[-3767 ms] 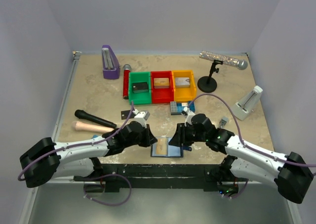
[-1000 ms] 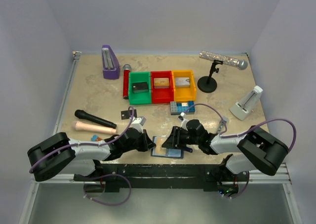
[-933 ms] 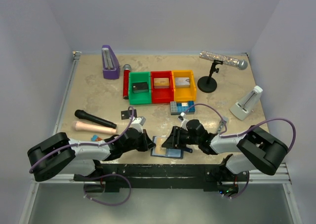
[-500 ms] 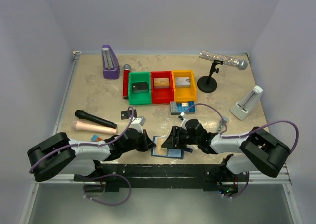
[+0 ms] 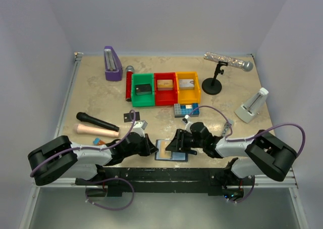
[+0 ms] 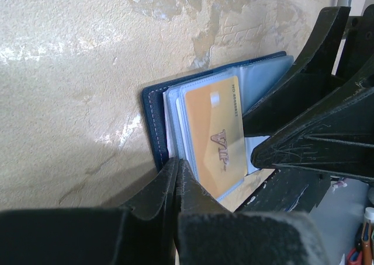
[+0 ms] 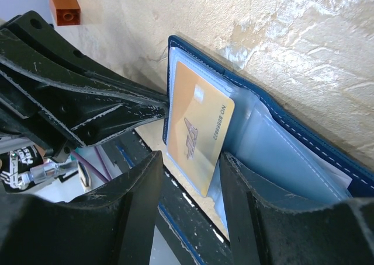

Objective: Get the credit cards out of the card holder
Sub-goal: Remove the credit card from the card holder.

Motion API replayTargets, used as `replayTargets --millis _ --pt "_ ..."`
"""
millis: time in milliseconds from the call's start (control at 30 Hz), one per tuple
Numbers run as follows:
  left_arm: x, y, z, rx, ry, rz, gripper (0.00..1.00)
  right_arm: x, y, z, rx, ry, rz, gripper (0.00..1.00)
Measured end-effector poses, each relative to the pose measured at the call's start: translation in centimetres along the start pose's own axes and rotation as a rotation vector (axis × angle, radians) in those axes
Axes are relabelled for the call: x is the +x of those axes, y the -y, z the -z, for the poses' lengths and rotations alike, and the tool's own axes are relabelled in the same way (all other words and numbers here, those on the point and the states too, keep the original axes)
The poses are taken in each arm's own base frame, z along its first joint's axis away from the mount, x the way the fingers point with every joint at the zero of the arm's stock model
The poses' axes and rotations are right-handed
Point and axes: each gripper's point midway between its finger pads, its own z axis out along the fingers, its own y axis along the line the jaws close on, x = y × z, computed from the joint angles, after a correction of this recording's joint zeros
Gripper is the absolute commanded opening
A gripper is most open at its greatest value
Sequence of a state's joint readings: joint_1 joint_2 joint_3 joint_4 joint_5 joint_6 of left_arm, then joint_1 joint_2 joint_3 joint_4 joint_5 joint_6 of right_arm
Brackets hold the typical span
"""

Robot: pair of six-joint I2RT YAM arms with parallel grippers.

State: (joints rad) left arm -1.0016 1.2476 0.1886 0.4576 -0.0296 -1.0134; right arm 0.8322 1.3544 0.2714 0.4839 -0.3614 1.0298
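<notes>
The navy card holder point(image 5: 174, 157) lies open at the table's near edge, showing pale blue pockets point(image 7: 292, 160). A gold-tan credit card point(image 7: 198, 131) point(image 6: 213, 131) point(image 5: 164, 148) lies inside its left-hand pocket; no other cards show inside. My left gripper point(image 6: 177, 167) point(image 5: 151, 149) is shut, its tip resting on the holder's left edge point(image 6: 153, 119) beside the card. My right gripper point(image 7: 190, 160) point(image 5: 173, 146) stands open. Its fingers point(image 7: 143, 201) straddle the card's end with a gap on the left side.
Green point(image 5: 135, 94), red point(image 5: 165, 98) and orange point(image 5: 188, 95) bins behind each hold a card. A blue studded plate point(image 5: 184, 109), black microphone point(image 5: 97, 122), peach handle point(image 5: 93, 130) and orange brick point(image 7: 63, 5) lie nearby. The black front rail point(image 5: 166, 174) runs just below the holder.
Since the earliest frame both arms have come down low and closed in on the card holder. Over the last second they have barely moved.
</notes>
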Motion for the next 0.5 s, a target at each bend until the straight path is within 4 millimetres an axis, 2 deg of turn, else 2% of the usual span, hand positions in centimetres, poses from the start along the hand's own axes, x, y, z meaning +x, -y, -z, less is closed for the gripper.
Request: replayTargets --millis 500 --pt "0.01 0.18 -0.31 0.015 0.006 0.02 0.0 0.19 -0.32 0.12 -0.042 -0.001 0.011 0.48"
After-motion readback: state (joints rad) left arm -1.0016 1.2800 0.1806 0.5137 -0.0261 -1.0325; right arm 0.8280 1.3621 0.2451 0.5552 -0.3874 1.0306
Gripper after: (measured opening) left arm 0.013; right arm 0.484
